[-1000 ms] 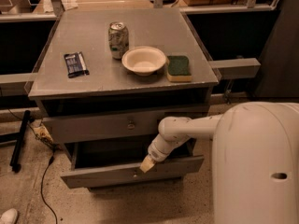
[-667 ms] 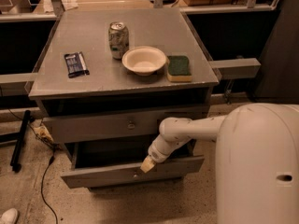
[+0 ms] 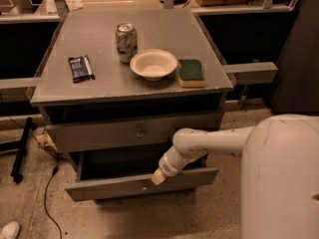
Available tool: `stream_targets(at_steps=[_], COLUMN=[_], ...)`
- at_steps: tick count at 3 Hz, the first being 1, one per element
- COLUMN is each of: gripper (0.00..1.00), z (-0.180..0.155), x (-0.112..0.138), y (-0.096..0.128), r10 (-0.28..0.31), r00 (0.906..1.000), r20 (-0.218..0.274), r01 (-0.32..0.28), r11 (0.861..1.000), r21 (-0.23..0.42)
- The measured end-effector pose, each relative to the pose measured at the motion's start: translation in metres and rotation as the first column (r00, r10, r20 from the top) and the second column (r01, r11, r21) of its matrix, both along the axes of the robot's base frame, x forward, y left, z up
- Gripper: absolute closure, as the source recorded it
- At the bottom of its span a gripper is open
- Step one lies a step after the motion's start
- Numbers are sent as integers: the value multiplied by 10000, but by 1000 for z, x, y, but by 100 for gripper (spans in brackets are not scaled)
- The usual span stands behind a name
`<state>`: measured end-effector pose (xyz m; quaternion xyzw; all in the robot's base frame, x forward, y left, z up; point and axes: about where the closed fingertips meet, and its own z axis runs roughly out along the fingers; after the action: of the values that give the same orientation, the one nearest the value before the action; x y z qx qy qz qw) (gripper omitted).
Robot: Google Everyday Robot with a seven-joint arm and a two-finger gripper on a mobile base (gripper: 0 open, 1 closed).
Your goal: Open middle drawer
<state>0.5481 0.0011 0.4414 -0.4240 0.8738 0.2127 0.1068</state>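
The middle drawer [image 3: 109, 187] – a long, low, flat grey front – stands out from the cabinet, its dark hollow showing behind it. The cream, tapered claw [image 3: 157, 178] touches that front near its centre; whether it grips cannot be told. The smooth white arm [image 3: 209, 142] comes in from 3 o'clock. On the matte grey surface [image 3: 159, 29] sits a round pale bowl [image 3: 153, 63] – a green sponge [image 3: 191, 72] at its 3 o'clock, a dented can [image 3: 126, 42] at 11.
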Motion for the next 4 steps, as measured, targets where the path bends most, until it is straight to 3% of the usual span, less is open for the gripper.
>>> stream_targets(at_steps=[4], gripper=[100], z=[11], x=[-7], y=[0], r10=[-227], r00=[9997], r20=[-97], r01=[231], r11=[9991], r21=[344])
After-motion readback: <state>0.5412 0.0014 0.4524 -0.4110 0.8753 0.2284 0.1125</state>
